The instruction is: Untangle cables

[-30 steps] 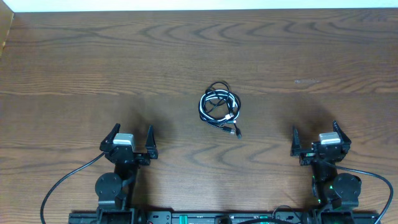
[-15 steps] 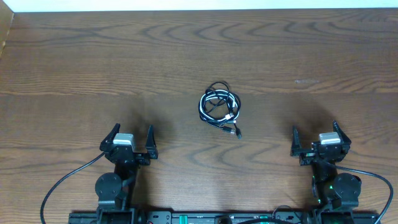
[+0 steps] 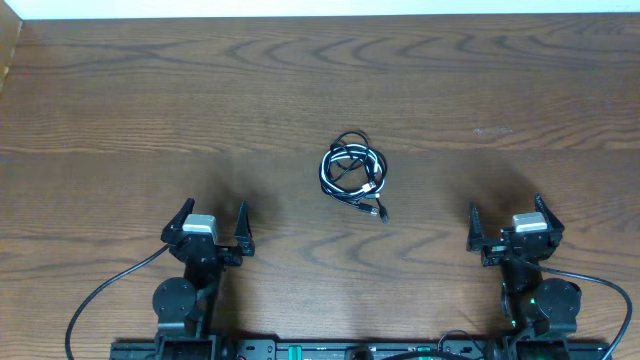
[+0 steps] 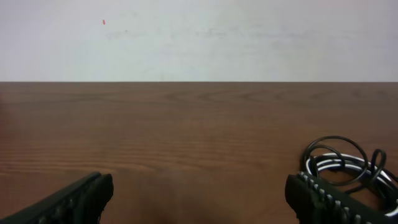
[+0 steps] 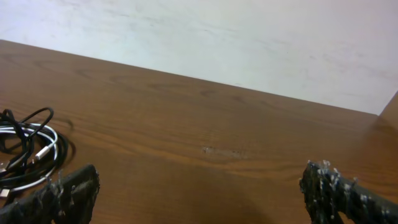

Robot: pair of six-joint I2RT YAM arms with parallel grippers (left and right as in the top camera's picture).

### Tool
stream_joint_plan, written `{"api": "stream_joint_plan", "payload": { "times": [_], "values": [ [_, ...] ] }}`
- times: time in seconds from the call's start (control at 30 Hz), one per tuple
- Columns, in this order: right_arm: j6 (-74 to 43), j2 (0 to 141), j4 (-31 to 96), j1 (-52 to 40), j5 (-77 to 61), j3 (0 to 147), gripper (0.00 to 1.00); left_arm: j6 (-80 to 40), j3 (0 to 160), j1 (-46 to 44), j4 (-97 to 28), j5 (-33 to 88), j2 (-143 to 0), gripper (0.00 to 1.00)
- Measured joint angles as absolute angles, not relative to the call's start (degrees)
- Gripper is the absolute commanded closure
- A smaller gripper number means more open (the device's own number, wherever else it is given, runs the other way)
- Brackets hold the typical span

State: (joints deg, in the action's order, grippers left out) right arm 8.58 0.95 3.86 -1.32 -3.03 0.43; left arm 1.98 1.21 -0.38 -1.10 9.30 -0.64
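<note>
Nothing has moved: cables (image 3: 354, 175) lie mid-table, apparently tangled; my left claw (image 3: 214, 206) and right claw (image 3: 506, 203) gape wide, empty. Untangling unstarted.

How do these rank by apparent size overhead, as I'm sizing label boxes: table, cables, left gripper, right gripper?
1. the table
2. the left gripper and right gripper, alike, both open
3. the cables, a tangle nearly as big as either gripper, so this last rank is unsure
</note>
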Motion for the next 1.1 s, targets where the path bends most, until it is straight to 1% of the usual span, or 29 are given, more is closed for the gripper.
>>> {"api": "stream_joint_plan", "payload": {
  "times": [0.33, 0.53, 0.83, 1.1],
  "values": [
    [8.58, 0.95, 0.34, -1.32, -4.36, 0.4, 0.01, 1.98, 3.22, -0.38, -5.28, 11.27, -0.69, 0.06],
    [8.32, 0.95, 0.91, -1.32, -9.13, 0.4, 0.01, 1.96, 7.79, -0.38, -7.55, 15.05, -3.16, 0.06],
    [5.89, 1.43, 1.15, -1.32, -12.29, 1.78, 0.01, 1.96, 18.02, -0.38, -7.51, 17.96, -12.8, 0.06],
    [5.15, 7.31, 1.1, -1.32, -14.68, 7.31, 0.01, 1.93, 27.64, -0.38, -7.44, 20.82, -23.35, 0.06]
  ]
}}
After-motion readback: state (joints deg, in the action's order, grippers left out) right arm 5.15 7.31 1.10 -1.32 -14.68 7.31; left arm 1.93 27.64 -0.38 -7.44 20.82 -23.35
